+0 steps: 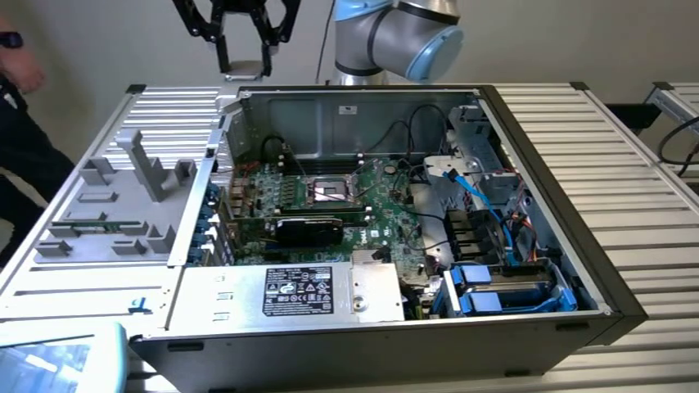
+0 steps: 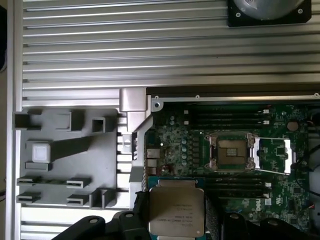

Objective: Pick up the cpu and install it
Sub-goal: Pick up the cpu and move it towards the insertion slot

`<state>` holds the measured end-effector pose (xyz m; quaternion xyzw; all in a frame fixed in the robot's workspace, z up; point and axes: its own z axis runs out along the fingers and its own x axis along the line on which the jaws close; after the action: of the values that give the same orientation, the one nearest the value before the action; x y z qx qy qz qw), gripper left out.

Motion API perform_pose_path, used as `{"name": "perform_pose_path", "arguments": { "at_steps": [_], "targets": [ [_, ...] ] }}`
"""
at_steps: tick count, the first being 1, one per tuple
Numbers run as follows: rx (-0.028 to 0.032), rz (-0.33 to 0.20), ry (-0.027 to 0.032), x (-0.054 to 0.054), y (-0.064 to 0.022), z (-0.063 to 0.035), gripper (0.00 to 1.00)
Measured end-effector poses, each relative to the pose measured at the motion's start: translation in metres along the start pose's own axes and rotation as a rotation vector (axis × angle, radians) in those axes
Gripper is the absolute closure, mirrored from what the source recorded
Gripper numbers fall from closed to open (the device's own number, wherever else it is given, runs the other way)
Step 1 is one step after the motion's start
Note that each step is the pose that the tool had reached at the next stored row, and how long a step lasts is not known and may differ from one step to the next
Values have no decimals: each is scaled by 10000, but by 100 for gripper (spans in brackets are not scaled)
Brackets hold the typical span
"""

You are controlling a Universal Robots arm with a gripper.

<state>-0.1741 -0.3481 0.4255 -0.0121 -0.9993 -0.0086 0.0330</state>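
The cpu [image 1: 245,67], a flat square chip with a silver top, hangs high above the back left corner of the open computer case [image 1: 546,123]. My gripper [image 1: 245,64] is shut on it, one black finger on each side. In the wrist view the cpu [image 2: 176,207] shows its printed metal lid and thin greenish edge between the gripper [image 2: 176,216] fingers. The motherboard's cpu socket [image 1: 331,191] lies open on the board, well below and in front of the chip. Its gold contact field [image 2: 231,152] is bare and its metal load plate [image 2: 272,155] is flipped to the side.
A grey plastic fixture [image 1: 110,205] with slots lies on the ribbed aluminium table [image 1: 611,164] at the exterior view's left. Inside the case are a labelled silver box [image 1: 290,291], a black card [image 1: 317,228] and blue cables [image 1: 502,286]. A person's arm [image 1: 13,65] is at the left edge.
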Motion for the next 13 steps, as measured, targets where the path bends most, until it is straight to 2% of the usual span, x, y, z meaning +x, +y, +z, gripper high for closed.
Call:
{"name": "perform_pose_path", "arguments": {
  "at_steps": [3, 5, 7, 11, 13],
  "targets": [
    [2, 0, -16, -138, 3, 6, 45],
    [4, -1, -52, -217, 5, 16, 45],
    [11, -2, -111, -280, 6, 26, 45],
    [17, -4, -290, -391, 9, 39, 45],
    [17, -5, -347, -474, 11, 40, 45]
  ]
}}
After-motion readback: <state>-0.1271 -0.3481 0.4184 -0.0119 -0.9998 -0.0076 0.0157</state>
